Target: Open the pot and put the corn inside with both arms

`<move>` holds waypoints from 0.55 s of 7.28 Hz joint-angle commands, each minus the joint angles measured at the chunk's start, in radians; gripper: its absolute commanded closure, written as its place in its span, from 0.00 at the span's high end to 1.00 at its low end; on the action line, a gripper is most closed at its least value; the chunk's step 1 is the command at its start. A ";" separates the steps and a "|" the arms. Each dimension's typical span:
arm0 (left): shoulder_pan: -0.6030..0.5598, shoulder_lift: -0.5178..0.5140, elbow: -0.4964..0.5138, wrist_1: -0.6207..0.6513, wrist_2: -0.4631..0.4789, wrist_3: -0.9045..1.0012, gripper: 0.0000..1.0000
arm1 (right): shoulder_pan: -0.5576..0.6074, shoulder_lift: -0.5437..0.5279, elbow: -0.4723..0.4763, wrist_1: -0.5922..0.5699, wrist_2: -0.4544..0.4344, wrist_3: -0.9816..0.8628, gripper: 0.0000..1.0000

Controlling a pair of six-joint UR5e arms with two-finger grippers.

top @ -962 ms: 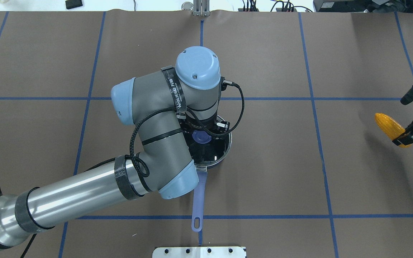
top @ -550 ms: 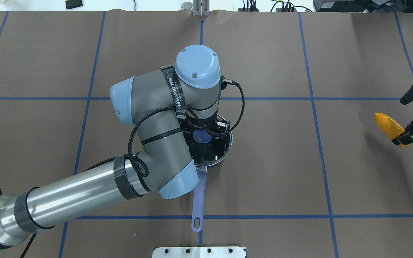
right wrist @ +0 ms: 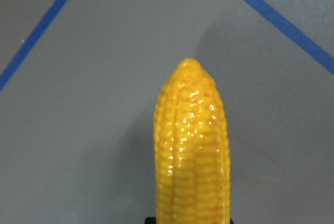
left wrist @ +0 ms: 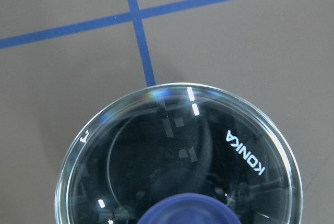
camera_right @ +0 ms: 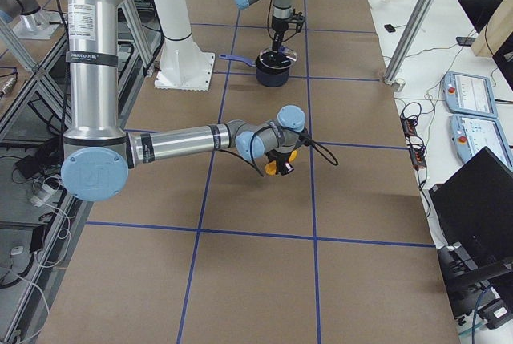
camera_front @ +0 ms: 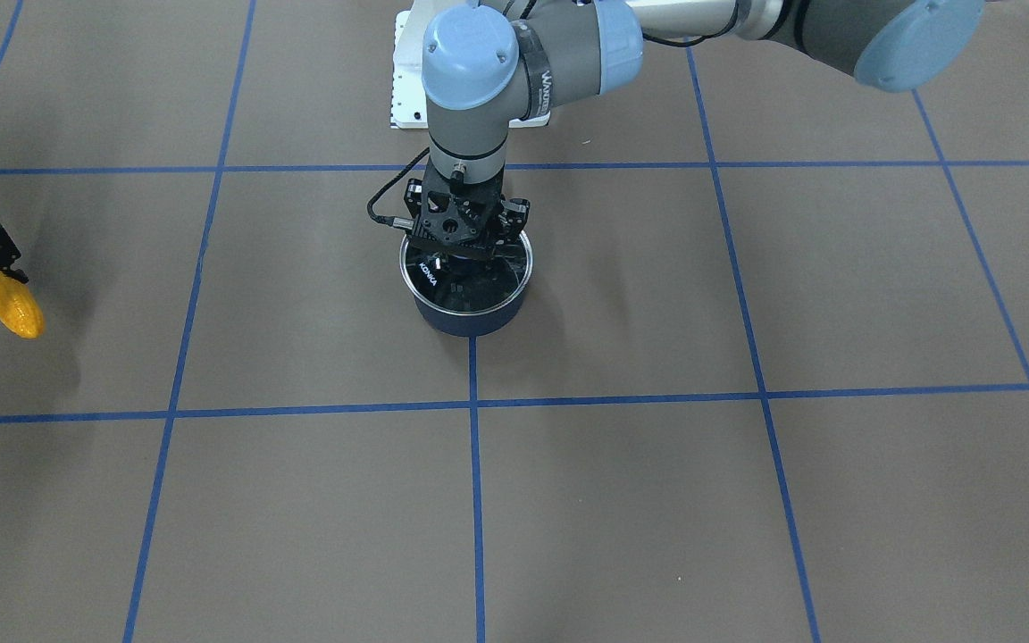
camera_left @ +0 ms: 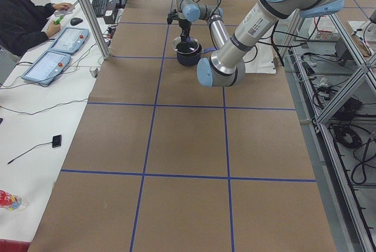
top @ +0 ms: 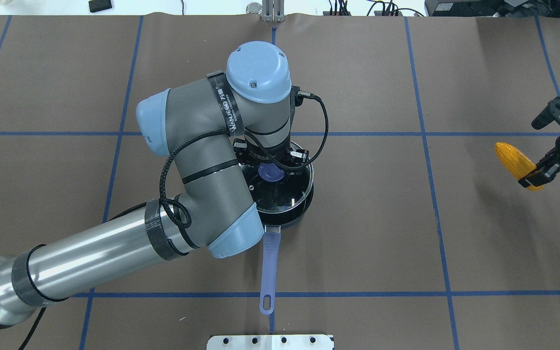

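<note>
Both grippers are clamping loads, left gripper (top: 271,172) the lid (left wrist: 172,145) above pot (camera_front: 468,320), right gripper (top: 535,176) the corn (top: 513,160); lid probably wants clearing aside next.

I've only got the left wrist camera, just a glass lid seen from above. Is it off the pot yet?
Observer: Yes, the right side view shows the lid hanging just above the pot, held by the left claw.
Operator: Where's the corn?
Observer: Far on the robot's right; the right claw grips the corn by one end.
Operator: Which way is the pot's handle?
Observer: The handle points back toward the robot.
</note>
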 commanded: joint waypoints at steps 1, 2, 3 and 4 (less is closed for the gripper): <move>-0.062 0.017 -0.025 0.002 -0.056 0.014 0.48 | -0.038 0.110 0.089 -0.141 0.021 0.088 0.40; -0.090 0.055 -0.054 0.002 -0.062 0.060 0.48 | -0.090 0.173 0.095 -0.143 0.019 0.218 0.39; -0.115 0.095 -0.078 0.002 -0.064 0.093 0.48 | -0.147 0.251 0.100 -0.143 0.013 0.360 0.39; -0.148 0.128 -0.097 0.008 -0.068 0.138 0.48 | -0.200 0.309 0.111 -0.143 0.005 0.474 0.39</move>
